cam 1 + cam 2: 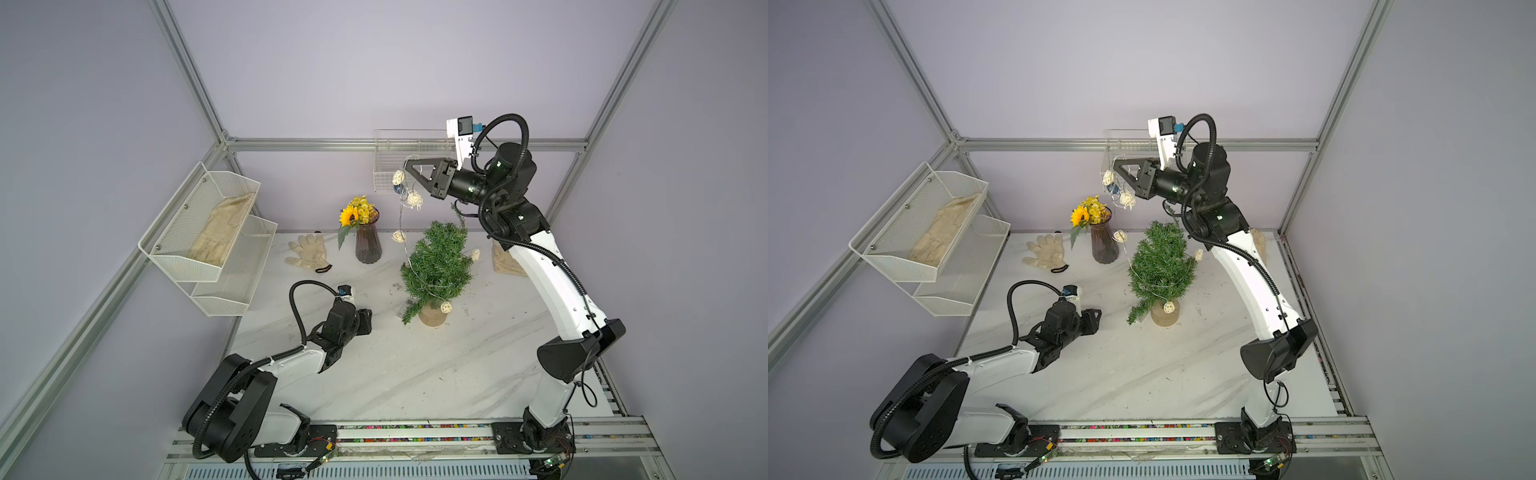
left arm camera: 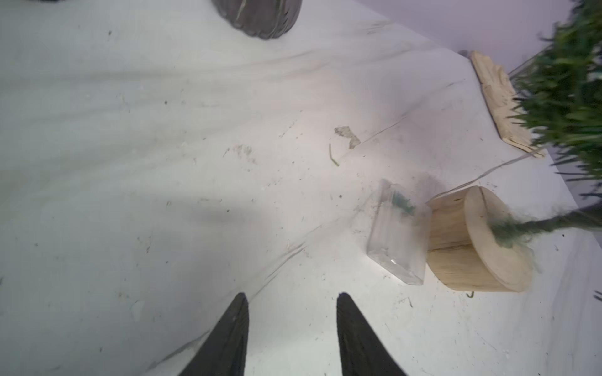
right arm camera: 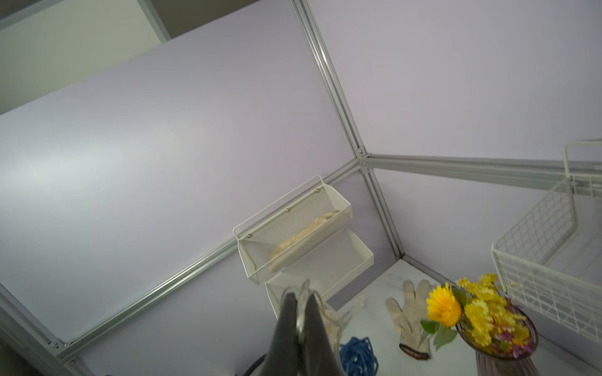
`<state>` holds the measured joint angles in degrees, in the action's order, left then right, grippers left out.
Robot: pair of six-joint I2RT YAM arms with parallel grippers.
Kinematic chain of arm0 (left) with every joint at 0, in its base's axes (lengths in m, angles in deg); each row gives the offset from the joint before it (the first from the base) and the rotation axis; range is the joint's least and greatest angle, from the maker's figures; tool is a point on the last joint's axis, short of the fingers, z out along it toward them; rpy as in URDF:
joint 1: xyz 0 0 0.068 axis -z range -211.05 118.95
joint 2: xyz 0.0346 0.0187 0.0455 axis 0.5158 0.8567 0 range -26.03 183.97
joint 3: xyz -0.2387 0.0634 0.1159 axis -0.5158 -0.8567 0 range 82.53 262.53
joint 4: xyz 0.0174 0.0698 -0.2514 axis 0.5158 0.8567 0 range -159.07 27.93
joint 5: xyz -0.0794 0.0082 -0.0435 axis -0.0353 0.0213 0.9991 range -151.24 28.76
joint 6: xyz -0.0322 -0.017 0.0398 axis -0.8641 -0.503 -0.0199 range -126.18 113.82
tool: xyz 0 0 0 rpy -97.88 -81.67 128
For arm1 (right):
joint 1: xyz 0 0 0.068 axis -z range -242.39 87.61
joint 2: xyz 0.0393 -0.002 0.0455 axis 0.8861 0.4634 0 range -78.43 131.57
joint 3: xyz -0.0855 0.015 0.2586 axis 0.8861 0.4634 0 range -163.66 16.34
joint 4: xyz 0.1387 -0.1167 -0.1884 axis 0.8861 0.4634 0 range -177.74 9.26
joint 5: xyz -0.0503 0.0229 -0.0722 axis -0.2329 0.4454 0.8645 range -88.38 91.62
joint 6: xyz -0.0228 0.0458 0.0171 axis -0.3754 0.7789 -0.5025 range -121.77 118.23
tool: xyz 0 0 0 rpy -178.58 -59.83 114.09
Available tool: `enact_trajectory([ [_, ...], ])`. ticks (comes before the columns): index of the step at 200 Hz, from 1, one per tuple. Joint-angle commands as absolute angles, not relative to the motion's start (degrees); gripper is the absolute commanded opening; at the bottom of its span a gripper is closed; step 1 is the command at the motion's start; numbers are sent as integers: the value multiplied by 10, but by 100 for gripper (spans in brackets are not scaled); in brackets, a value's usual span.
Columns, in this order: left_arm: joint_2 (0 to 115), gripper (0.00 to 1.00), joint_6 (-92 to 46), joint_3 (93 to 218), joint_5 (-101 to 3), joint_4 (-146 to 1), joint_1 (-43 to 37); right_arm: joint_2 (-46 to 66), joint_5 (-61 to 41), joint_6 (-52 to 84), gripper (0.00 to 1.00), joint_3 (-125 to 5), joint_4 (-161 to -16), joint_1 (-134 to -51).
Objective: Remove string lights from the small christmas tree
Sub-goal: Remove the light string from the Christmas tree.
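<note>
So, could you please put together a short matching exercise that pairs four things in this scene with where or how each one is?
Things:
1. string lights
2. small christmas tree
3. battery box
4. dark vase

States:
A. holds yellow flowers
B. stands on a round wooden base
C. lies on the table beside that base
D. partly lifted, wire pinched in the shut fingers of the right gripper

Pairs: 1-D, 2-B, 3-C, 4-A

silvery ball-studded string lights [image 1: 399,236] aloft, lower end around upright green christmas tree [image 1: 438,262]
</note>
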<state>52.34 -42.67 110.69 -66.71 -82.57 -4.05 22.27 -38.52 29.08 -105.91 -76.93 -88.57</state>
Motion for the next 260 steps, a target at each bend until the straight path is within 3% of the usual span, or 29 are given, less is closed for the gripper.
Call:
enact_trajectory([
  [1,517,45,-513,1152,-683,-801,-42,144,-406,264,0,-994,-747,-889],
  [45,466,45,-577,1191,-651,-703,-42,-26,-367,238,0,-872,-682,-889],
  [70,422,45,-593,1203,-656,-633,-42,-136,-284,252,0,-790,-663,-889],
  [82,403,45,-592,1208,-659,-602,-42,-168,-196,254,0,-789,-608,-889],
  [99,380,45,-584,1216,-658,-562,-42,-190,-50,246,0,-824,-512,-888],
  [126,356,46,-587,1221,-658,-530,-41,-201,94,220,0,-877,-453,-888],
  [168,361,46,-598,1236,-637,-525,-30,-199,203,197,0,-890,-437,-888],
  [205,385,46,-558,1282,-613,-505,-28,-230,203,218,0,-767,-436,-888],
  [260,388,46,-529,1288,-561,-498,-28,-333,52,310,0,-435,-536,-888],
])
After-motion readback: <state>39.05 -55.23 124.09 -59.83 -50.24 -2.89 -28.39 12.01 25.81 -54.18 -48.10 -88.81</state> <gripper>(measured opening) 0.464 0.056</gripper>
